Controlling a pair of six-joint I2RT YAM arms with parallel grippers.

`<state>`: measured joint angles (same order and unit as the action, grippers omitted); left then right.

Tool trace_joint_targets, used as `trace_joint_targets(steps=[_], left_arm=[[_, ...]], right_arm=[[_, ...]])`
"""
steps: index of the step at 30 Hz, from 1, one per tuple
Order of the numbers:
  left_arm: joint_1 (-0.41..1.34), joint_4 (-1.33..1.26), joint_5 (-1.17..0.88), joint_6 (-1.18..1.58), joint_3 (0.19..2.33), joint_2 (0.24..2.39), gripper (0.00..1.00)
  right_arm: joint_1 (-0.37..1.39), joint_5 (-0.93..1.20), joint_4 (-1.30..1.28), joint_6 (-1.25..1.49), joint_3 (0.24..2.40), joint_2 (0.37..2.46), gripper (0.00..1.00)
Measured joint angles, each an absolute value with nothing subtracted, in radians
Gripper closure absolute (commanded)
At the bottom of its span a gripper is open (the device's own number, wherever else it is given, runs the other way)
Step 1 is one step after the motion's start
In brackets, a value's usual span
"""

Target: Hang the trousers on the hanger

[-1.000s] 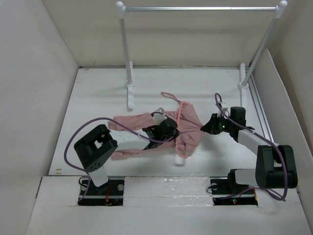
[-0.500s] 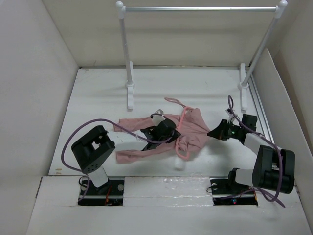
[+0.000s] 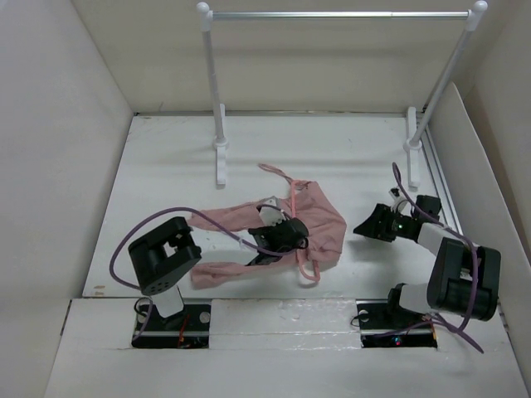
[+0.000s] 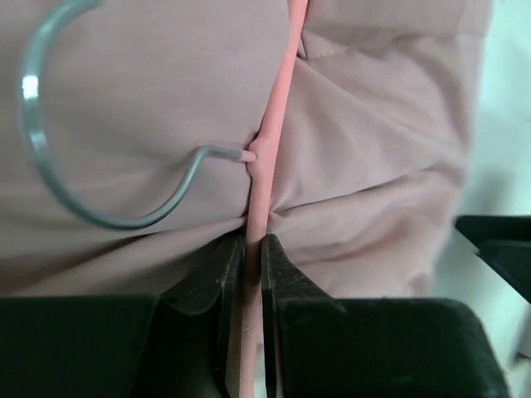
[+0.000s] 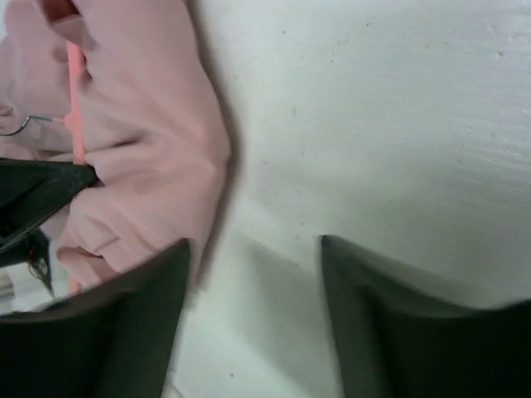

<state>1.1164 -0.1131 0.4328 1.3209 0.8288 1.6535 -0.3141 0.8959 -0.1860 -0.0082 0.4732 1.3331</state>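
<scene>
The dusty-pink trousers (image 3: 319,222) lie crumpled on the white table, both legs trailing left. The thin pink hanger (image 3: 292,199) lies across them, and its grey metal hook (image 4: 50,141) rests on the fabric. My left gripper (image 3: 288,235) is shut on the hanger's pink bar (image 4: 278,108); in the left wrist view my jaws (image 4: 253,242) pinch it with fabric (image 4: 373,166) on both sides. My right gripper (image 3: 370,225) is open and empty on the bare table just right of the trousers. In the right wrist view (image 5: 251,245) the trousers (image 5: 141,157) and hanger (image 5: 75,124) lie at the left.
The white-and-metal garment rail stand (image 3: 217,149) stands at the back, its bar (image 3: 332,14) high overhead and its right foot (image 3: 411,145) near the right wall. White walls enclose the table on three sides. The left arm's purple cable (image 3: 166,217) loops over a trouser leg.
My right gripper has let go of the trousers' edge and drawn back to the right. My left gripper has dragged the hanger and trousers toward the near edge and slightly right.
</scene>
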Motion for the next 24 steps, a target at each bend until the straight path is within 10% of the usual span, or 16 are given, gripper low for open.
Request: trace_joint_targets(steps=[4, 16, 21, 24], left_arm=[[1.148, -0.042, 0.524, 1.316, 0.936, 1.766, 1.0], [1.152, -0.031, 0.555, 1.303, 0.967, 1.786, 1.0], [1.152, -0.043, 0.555, 1.303, 0.954, 1.78, 1.0], [1.151, -0.047, 0.557, 1.304, 0.935, 1.765, 1.0]], right_arm=[[-0.292, 0.834, -0.222, -0.057, 0.473, 1.269, 0.03], [-0.118, 0.822, -0.174, -0.047, 0.387, 1.194, 0.13], [-0.085, 0.916, -0.017, 0.017, 0.403, 1.354, 0.46], [-0.093, 0.955, 0.027, 0.053, 0.402, 1.415, 0.49]])
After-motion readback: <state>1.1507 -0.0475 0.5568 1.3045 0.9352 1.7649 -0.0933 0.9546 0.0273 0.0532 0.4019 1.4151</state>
